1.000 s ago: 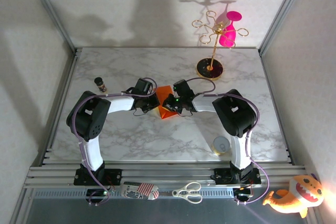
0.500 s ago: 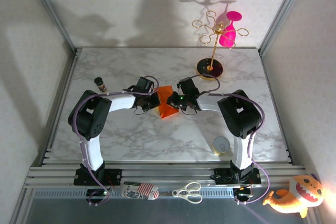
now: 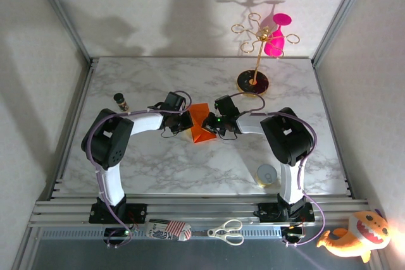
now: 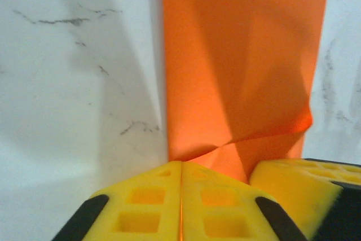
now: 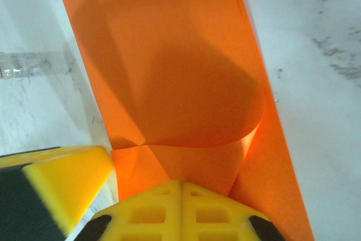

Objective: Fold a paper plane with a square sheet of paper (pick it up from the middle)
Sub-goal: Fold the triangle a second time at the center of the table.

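Mid-table: the square sheet of paper (image 3: 201, 129), bright orange, lies on the marble table (image 3: 158, 169) between the two wrists, part-folded. The left gripper (image 3: 187, 122) is closed, its yellow pads (image 4: 152, 201) pressed together with a thin orange edge caught between them (clearest from the left wrist). The right gripper (image 3: 212, 124) is likewise clamped on the sheet's opposite side, and the paper rises from it in a curled-over flap. The two grippers sit just beside each other. The gold stand (image 3: 254, 82) is well apart, far right.
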Available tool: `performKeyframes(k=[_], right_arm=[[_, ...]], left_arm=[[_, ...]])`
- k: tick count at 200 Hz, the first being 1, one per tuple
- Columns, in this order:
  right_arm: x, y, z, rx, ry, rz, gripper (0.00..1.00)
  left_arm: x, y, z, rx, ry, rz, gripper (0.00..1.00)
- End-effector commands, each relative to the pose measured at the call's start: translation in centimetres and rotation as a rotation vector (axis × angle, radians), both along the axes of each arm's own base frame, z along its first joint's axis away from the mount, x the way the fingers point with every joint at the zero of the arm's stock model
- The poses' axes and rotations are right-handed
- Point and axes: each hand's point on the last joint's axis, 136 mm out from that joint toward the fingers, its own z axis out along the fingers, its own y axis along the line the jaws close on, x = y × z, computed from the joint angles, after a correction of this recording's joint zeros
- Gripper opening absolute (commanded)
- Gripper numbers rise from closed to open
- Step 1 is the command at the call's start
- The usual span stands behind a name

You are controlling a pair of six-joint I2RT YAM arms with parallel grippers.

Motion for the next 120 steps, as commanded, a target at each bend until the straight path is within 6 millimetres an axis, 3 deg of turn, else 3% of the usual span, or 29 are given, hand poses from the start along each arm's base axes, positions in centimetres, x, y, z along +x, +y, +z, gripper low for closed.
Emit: performKeyframes(k=[1, 45, 68, 120], right_arm=[[-2.0, -3.1, -3.8, -0.135, 0.111, -0.082, 0.0], [-2.6, -3.9, -4.4, -0.155, 0.146, -0.119, 0.0], [-2.8, -4.0, -4.7, -0.162, 0.154, -0.126, 0.0], [-2.9, -4.1, -4.9, -0.168, 0.161, -0.125, 0.0]], left_arm=[[-0.6, -0.9, 3.6, -0.064, -0.048, 0.006, 0.12], [-4.3, -3.3, 3.5, -0.244, 0.042, -0.01, 0.13], [-5.7, -4.5, 2.7, -0.258, 0.09, -0.039, 0.13], [-6.5, -4.9, 0.7, -0.19, 0.121, -0.057, 0.12]])
